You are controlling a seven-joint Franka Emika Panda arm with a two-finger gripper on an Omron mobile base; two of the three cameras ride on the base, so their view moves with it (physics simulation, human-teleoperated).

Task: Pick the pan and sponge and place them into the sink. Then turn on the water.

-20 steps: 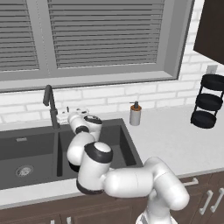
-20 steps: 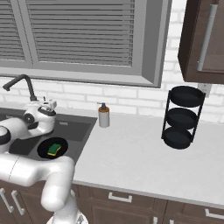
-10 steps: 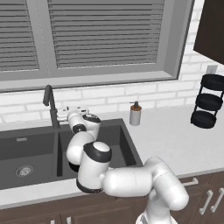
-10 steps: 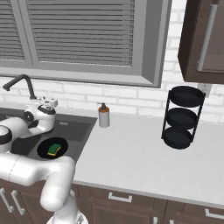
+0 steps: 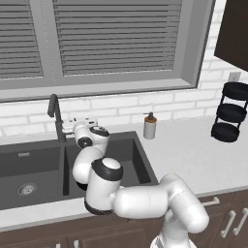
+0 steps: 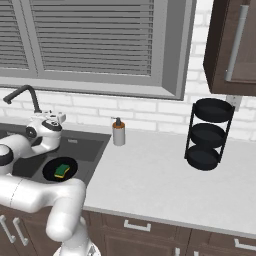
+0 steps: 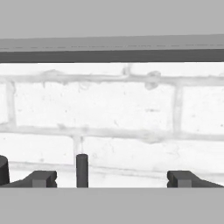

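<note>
moved: gripper (image 5: 72,120) crept a bit further toward the faucet (image 5: 56,116) vs a sec earlier; base, pan, sponge unchanged.
gripper: fingers (image 7: 42,178) spread wide, nothing gripped between them; hand sat level over the back edge of the sink (image 6: 87,142), just right of the faucet, facing the brick wall (image 7: 113,118).
lever: thin dark upright post (image 7: 82,169) stood between the tips, nearer the left-hand one in hand view; prob. the faucet handle, can't confirm.
handling: lever looked stiff, slim, smooth metal; likely light to swing but easy to slip off. Best to push or pinch it near its top, square-on.
faucet look: tall dark gooseneck at the sink's back edge, by the divider; no stream visible.
pan: (image 6: 52,170) round, flat, black; lay in the right basin, toward its front right.
sponge: (image 6: 62,170) small block, green top over yellow; sat on the pan, approx. centred.
sink look: dark grey, two basins, round metal drain (image 5: 27,188) in the left one.
stage: pan + sponge looked placed; water not yet on.
other: soap bottle (image 5: 149,127) on worktop just right of sink's back corner; black rack (image 6: 206,134) near the wall, well apart.
</note>
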